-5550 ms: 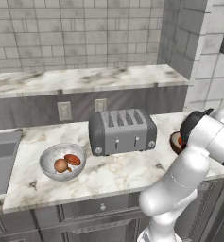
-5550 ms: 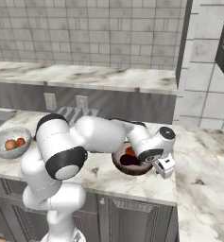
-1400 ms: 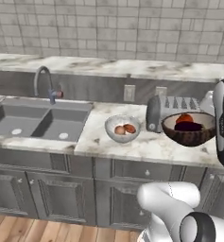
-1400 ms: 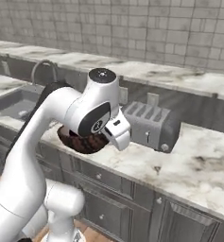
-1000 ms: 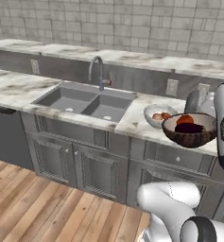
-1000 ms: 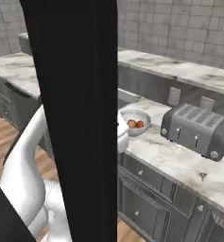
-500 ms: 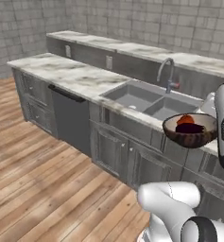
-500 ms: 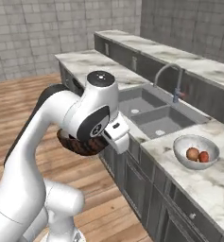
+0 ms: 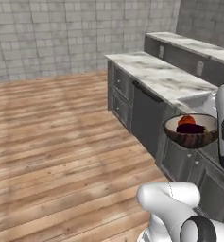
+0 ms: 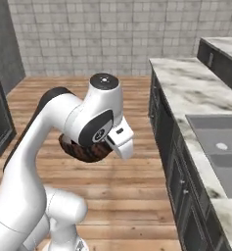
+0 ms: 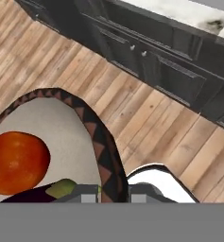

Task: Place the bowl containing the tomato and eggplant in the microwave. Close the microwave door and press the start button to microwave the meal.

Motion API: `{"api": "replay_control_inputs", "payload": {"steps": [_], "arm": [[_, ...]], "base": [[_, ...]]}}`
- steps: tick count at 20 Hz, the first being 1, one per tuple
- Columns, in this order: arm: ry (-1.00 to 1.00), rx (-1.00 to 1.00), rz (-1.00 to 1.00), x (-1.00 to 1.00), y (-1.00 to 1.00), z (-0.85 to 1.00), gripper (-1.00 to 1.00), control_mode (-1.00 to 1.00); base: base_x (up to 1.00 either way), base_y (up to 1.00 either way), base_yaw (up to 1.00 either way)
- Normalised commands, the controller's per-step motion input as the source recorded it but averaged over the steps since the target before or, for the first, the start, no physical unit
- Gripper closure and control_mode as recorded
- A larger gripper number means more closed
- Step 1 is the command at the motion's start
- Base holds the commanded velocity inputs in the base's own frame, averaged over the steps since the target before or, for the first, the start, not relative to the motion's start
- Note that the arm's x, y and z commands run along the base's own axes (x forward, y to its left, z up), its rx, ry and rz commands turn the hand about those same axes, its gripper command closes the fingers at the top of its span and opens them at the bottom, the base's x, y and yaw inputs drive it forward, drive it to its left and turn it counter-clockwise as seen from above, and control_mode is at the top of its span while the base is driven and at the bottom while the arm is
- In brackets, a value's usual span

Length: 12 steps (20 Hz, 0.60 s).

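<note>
While the hand (image 11: 114, 191) pinched the patterned rim of the bowl (image 11: 52, 123) between its nearly closed fingers, the bowl hung in the air above the wooden floor (image 9: 56, 142), clear of the worktop (image 9: 165, 78). Inside it lay the tomato (image 11: 16, 160) and, just beside that, the dark eggplant (image 11: 42, 194). Grey cabinets (image 9: 132, 111) and a sink (image 10: 218, 144) stood off to the side

One bowl (image 9: 191, 133) with one tomato (image 11: 17, 161) and one eggplant (image 11: 35, 194) in it, one marble counter (image 9: 163, 78), one sink (image 10: 219, 147), and one dark dishwasher panel (image 9: 145, 116).
</note>
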Motion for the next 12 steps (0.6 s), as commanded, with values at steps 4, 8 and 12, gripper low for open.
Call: {"api": "replay_control_inputs", "payload": {"steps": [4,8,12], "arm": [[0.00,0.00,0.00,0.00,0.00,0.00,1.00,1.00],[0.00,0.00,0.00,0.00,0.00,0.00,1.00,1.00],[0.00,0.00,0.00,0.00,0.00,0.00,1.00,1.00]], "base": [[0.21,0.24,0.78],[0.33,0.13,0.76],[0.47,0.01,0.74]]}}
